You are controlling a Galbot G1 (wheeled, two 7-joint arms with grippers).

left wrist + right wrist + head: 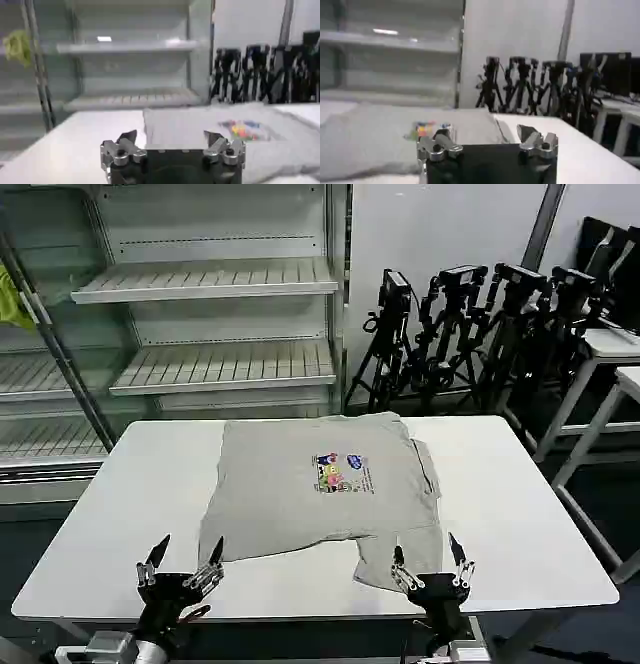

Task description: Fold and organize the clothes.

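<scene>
Taking the white table as the landmark: off its far left corner hangs a yellow-green cloth on the frame of an empty shelving unit, which stands behind the table's far edge. The same cloth appears in the left wrist view.

At the table's near edge, toward its left corner, the left gripper hovers well above the surface with its fingers spread apart and nothing between them. In the left wrist view this gripper shows its two tips well separated, with bare tabletop under it.

On the middle of the table lies the light grey T-shirt, spread mostly flat, its collar toward the right. A small colourful cartoon print sits on its chest. Its right side is creased along the sleeve, and a lower corner reaches toward the table's near edge. The shirt lies ahead of both wrist cameras.

At the near edge right of centre, the right gripper hovers with fingers apart and empty, one tip over the shirt's lower corner. The right wrist view shows its tips parted.

Beyond the table's far right corner stand black camera tripods.
</scene>
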